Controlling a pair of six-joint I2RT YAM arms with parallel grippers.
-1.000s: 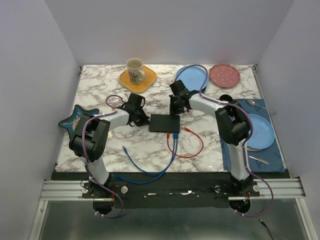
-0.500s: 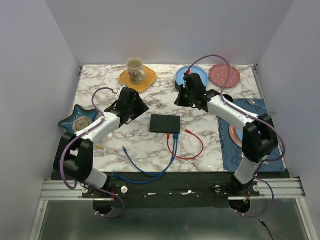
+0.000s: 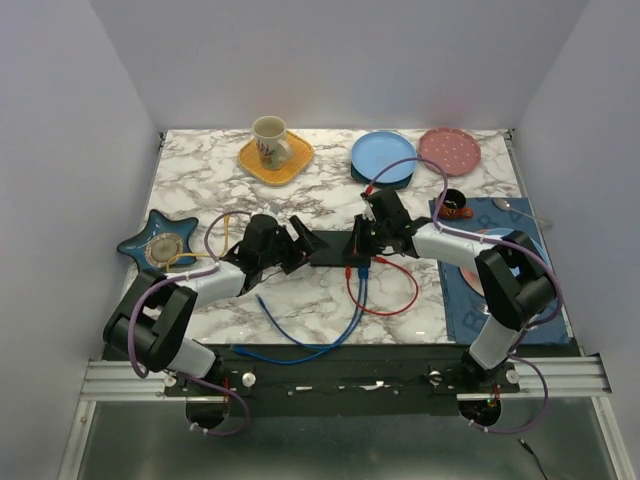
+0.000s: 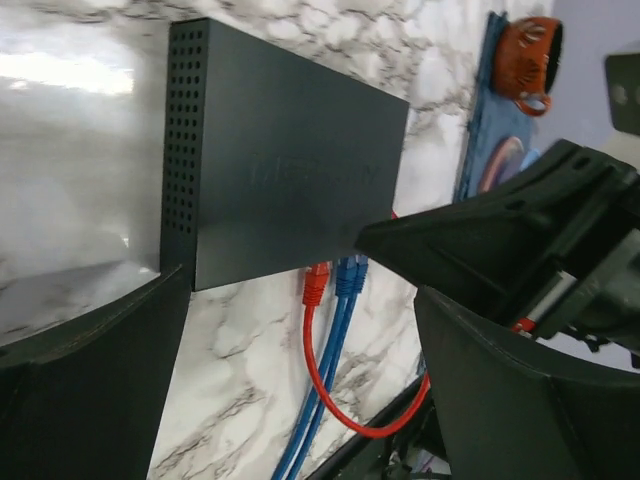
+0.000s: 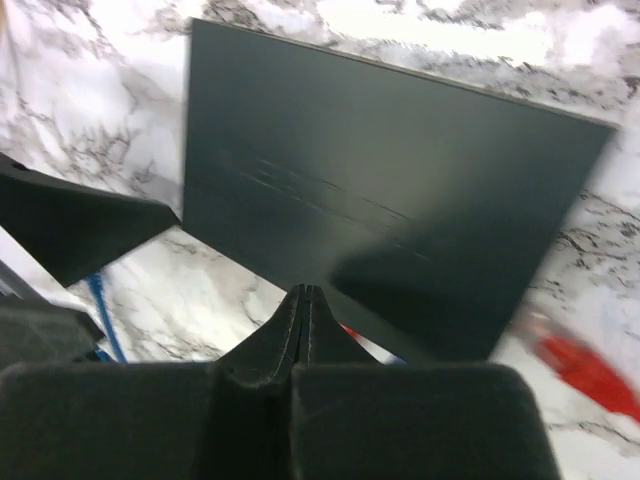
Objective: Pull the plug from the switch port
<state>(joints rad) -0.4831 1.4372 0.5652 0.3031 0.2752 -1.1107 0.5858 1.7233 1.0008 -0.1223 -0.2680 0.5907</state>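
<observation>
The flat black switch box (image 4: 280, 170) lies at the middle of the marble table (image 3: 200, 180). A red plug (image 4: 316, 283) and two blue plugs (image 4: 350, 275) sit in the switch port row (image 3: 352, 264) on its near long edge. My left gripper (image 4: 300, 300) is open at the box's left end, one finger on either side of its near corner, holding nothing. My right gripper (image 5: 305, 292) is shut and empty, its tips over the box's near right part (image 3: 365, 238). The box (image 5: 380, 180) fills the right wrist view, with a blurred red plug (image 5: 580, 365) at the right.
A red cable loop (image 3: 385, 295) and a blue cable (image 3: 310, 335) trail toward the near edge. A mug on a yellow plate (image 3: 270, 140), a blue plate (image 3: 383, 155) and a pink plate (image 3: 448, 150) stand at the back. A star dish (image 3: 155, 240) lies left, a blue mat (image 3: 455, 310) right.
My left gripper has opened and come in low to the box's left end. My right arm swung back toward the blue plate, then rose a little and came over the box, still shut.
</observation>
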